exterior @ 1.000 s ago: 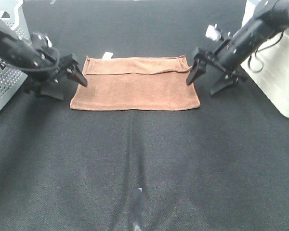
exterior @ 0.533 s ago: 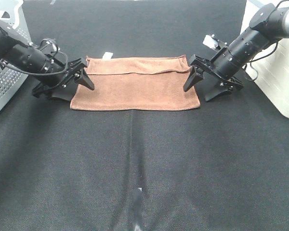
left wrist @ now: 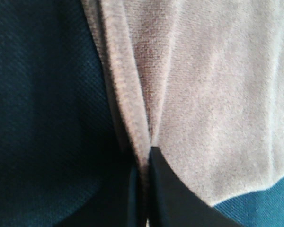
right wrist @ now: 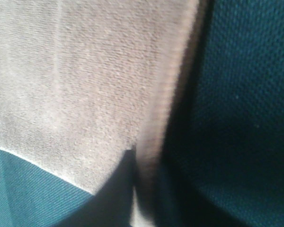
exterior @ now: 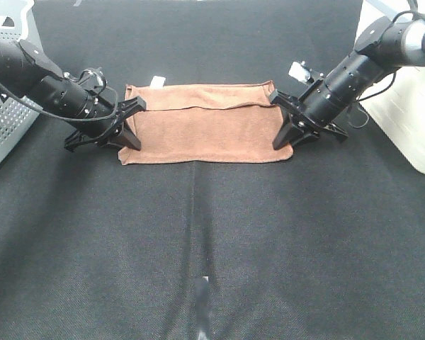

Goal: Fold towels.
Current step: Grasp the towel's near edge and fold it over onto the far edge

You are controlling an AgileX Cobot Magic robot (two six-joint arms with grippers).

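The left gripper [left wrist: 146, 163] has come onto the towel [exterior: 205, 124] (flat on the mat [exterior: 212, 248]), fingers narrow on its hem [left wrist: 128, 109]. The right gripper [exterior: 278, 131] meets the opposite end, grip unclear. Folding can begin.

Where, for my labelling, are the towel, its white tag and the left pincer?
towel [exterior: 207, 129], high view, its middle.
white tag [exterior: 156, 81], high view, its centre.
left pincer [exterior: 136, 125], high view, between its fingertips.

towel [exterior: 205, 127] ends: partly under left pincer [exterior: 136, 125], right pincer [exterior: 278, 123] | right wrist: blurred
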